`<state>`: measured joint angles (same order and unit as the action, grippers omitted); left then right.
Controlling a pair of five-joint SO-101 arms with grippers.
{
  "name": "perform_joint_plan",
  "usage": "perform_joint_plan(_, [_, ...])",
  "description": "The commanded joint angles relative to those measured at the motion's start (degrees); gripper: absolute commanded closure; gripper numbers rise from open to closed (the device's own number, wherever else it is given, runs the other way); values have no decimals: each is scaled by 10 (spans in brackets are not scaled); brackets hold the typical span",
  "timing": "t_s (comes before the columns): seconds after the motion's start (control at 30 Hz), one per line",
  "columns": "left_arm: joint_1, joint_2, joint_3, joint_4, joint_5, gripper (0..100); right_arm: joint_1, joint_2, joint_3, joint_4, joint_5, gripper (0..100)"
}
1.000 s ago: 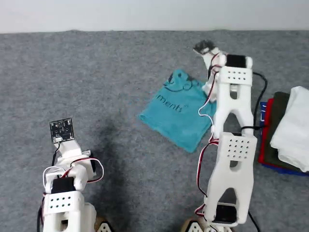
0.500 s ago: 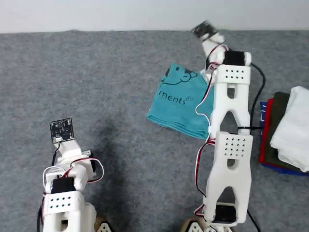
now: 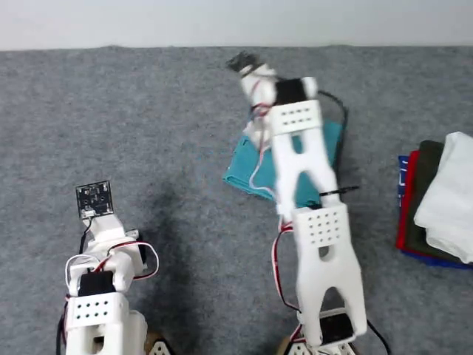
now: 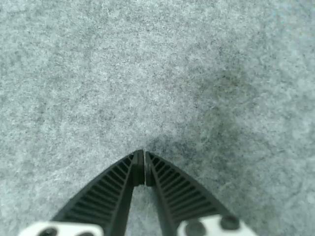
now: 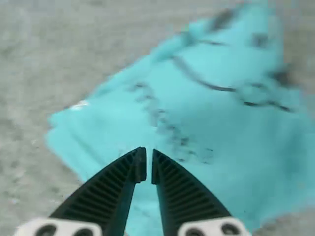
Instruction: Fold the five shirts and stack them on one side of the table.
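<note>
Teal shirt (image 3: 244,171) lies folded on the far middle of the table, its edges skewed to the table's, one corner aimed near-left. The right arm (image 3: 310,185) stretches across it and hides its middle, so its long axis cannot be told. At the right edge sits the stack of folded shirts (image 3: 443,196), white on top, well apart from the teal one. Grey felt (image 3: 148,111) covers the table and a pale wall (image 3: 148,22) runs behind. The left arm (image 3: 100,274) is tucked up near-left.

From the left wrist, the left gripper (image 4: 144,167) is pinched tip to tip on nothing, over bare felt.

From the right wrist, the right gripper (image 5: 148,164) has its fingers drawn together with only a sliver between, poised over the dark-printed cloth.

Since half a second ago the right arm has swung leftward across the shirt. The shirt's near-left corner has held its spot, and the left arm hasn't budged.
</note>
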<state>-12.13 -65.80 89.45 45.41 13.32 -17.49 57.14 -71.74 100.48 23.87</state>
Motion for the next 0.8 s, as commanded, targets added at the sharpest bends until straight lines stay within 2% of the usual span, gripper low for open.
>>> perform_joint_plan(0.0, [-1, -4, -3, -12, 4, 985, -36, -23, 27, 18, -7, 988])
perform_joint_plan(0.3, [-1, -4, -3, -12, 4, 985, -80, 78, 58, -118, -6, 989])
perform_joint_plan(0.4, [-1, -4, -3, -12, 4, 985, -83, 77, 24, -90, -6, 988])
perform_joint_plan(0.57, [-1, -4, -3, -12, 4, 985, -84, 74, -102, 17, -5, 988])
perform_joint_plan(0.77, [-1, -4, -3, -12, 4, 985, -41, 61, -128, 26, -10, 984])
